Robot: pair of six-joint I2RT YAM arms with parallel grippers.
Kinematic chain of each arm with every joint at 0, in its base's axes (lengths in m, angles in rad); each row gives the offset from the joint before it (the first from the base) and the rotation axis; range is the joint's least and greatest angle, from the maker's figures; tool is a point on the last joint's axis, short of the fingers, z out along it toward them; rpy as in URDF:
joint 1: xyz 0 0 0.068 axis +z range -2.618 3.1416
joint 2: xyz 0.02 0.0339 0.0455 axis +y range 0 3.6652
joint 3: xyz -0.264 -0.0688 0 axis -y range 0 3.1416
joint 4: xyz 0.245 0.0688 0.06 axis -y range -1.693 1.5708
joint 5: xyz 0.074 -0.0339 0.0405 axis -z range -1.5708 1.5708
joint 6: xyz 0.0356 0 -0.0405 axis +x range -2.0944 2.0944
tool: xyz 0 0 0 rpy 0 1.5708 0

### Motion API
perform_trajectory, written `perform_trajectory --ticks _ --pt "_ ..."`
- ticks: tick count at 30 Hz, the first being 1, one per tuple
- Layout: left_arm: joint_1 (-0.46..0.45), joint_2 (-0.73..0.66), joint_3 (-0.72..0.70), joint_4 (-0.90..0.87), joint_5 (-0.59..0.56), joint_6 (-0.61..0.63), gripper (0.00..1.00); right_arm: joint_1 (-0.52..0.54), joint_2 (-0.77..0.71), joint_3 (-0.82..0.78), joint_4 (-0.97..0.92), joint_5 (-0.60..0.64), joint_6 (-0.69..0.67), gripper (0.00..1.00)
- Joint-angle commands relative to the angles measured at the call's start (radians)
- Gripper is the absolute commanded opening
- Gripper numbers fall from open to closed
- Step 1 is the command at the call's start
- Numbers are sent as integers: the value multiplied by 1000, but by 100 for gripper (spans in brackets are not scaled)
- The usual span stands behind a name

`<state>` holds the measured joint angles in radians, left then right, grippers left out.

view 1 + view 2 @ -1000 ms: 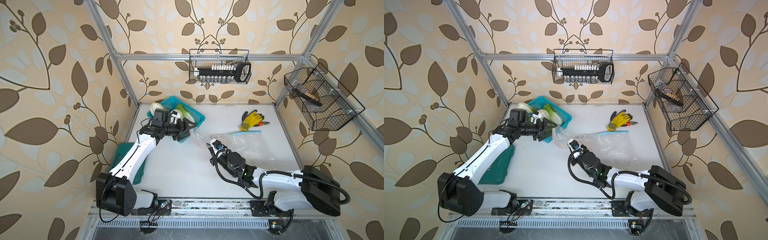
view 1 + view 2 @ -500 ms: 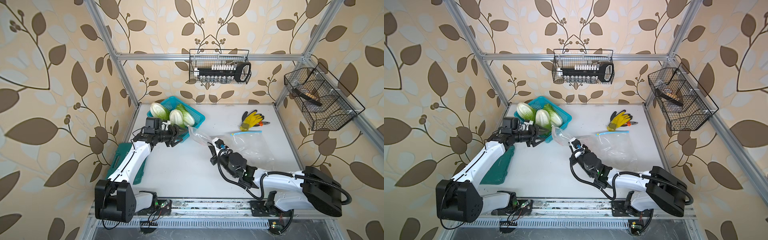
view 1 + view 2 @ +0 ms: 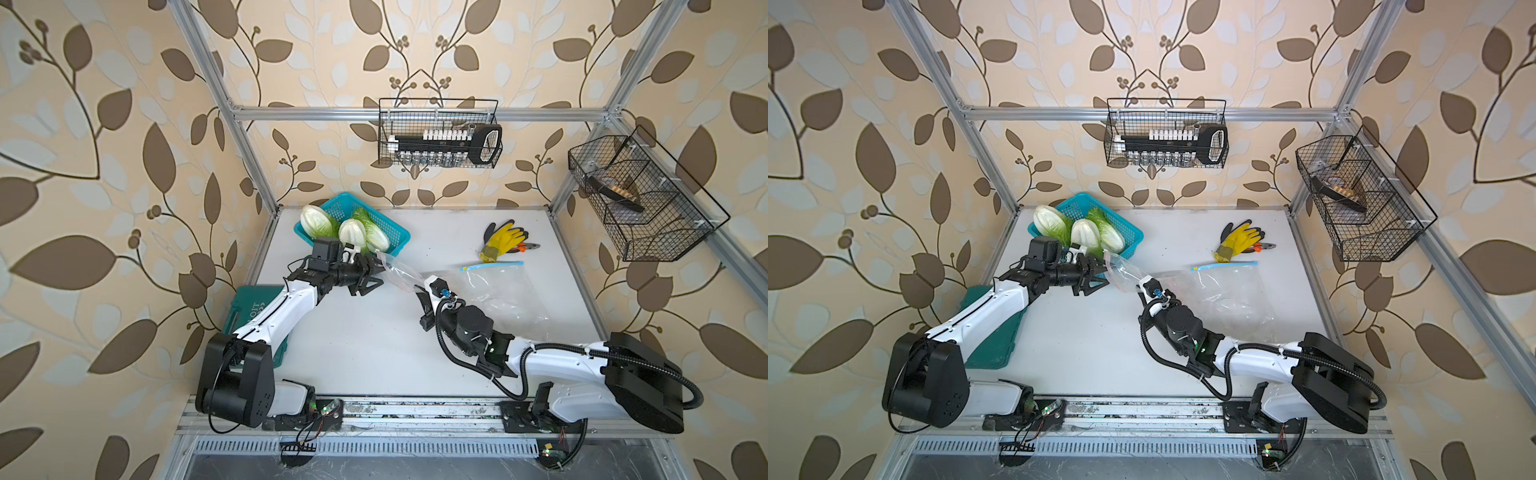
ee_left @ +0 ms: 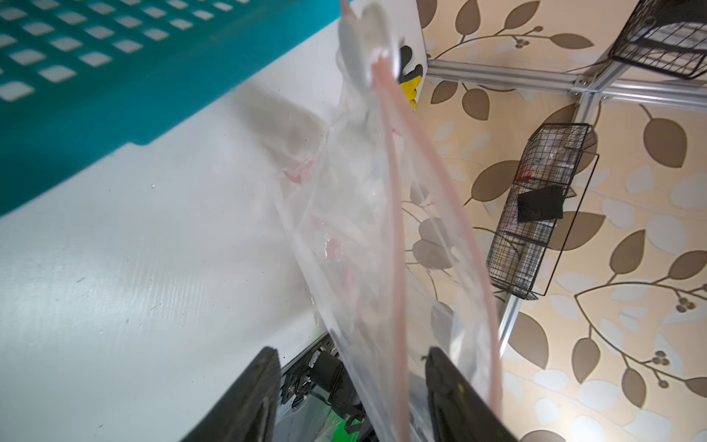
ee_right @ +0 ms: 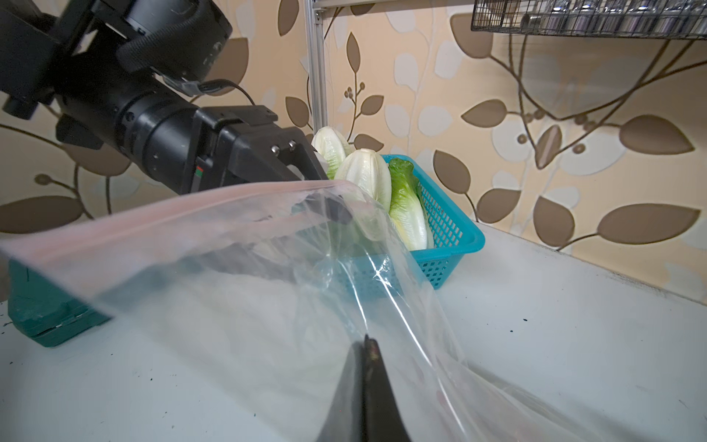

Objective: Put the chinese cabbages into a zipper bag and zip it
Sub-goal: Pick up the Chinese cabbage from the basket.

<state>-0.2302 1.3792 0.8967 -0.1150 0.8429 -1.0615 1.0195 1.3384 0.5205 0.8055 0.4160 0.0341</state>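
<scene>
Both top views: the chinese cabbages [image 3: 352, 232] stand in the basket [image 3: 395, 228], just behind the left gripper [image 3: 379, 273]. Left wrist: its jaws gape around the zipper bag [image 4: 344, 229] rim. Right wrist: the right gripper [image 5: 365, 342] is clamped on the bag film.

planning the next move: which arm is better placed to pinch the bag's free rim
Left, probably: the left gripper is open with the zipper bag passing between its fingers, while the right gripper is shut on it, holding it up.
</scene>
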Motion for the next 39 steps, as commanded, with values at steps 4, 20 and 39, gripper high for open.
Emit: perform_trajectory --ticks 4,20,39 --pt "-31 48 10 159 -7 -56 34 20 23 13 -3 2 21 0" --pt "-25 -189 368 -562 -185 501 0 116 -138 218 -489 -187 303 50" --pt "-17 -235 612 -854 -192 717 0 -98 -44 430 -887 -372 583 73"
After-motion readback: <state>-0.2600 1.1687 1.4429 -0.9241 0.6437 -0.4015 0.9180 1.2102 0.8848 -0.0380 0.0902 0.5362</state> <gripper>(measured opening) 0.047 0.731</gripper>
